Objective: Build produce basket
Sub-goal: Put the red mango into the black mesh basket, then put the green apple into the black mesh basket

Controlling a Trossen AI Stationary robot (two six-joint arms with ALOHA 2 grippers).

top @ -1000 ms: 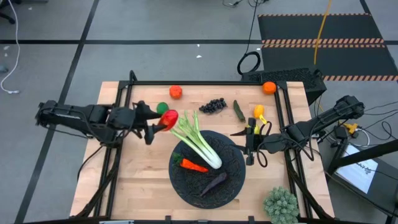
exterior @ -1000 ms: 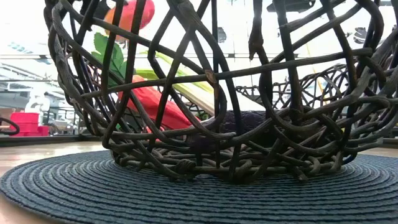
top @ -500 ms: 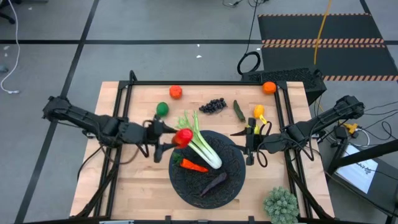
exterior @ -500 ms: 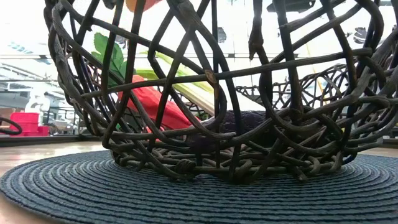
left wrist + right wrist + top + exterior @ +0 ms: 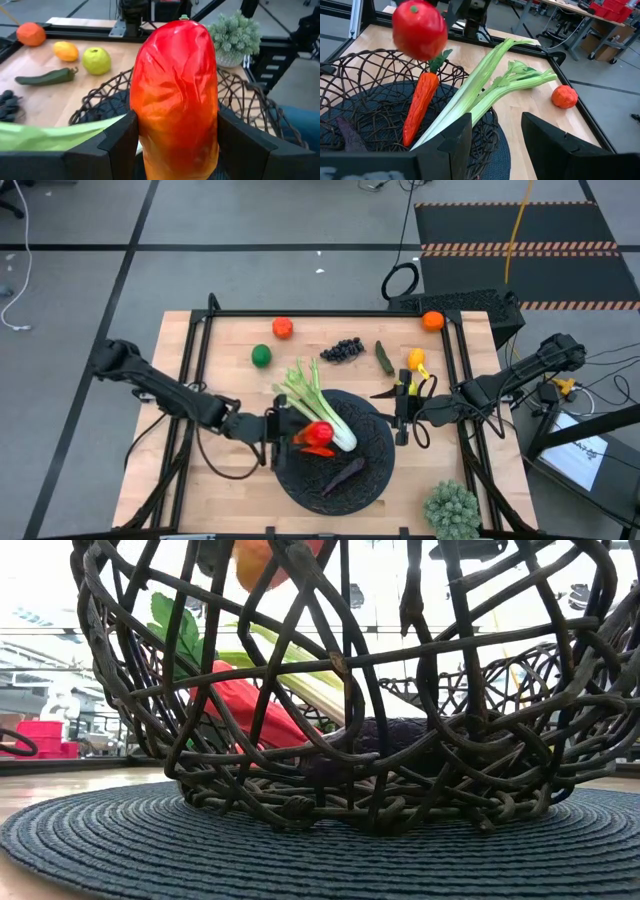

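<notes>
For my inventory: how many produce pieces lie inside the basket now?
3: leek across the basket rim, carrot left, eggplant centre. The pepper hangs above, held. More may be hidden.

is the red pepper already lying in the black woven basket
No, the red pepper is clamped between the left gripper fingers, held above the black woven basket.

One basket. One leek, one carrot, one eggplant, one red pepper, one lime, one tomato, one orange, one lemon, one pickle, one bunch of grapes.
</notes>
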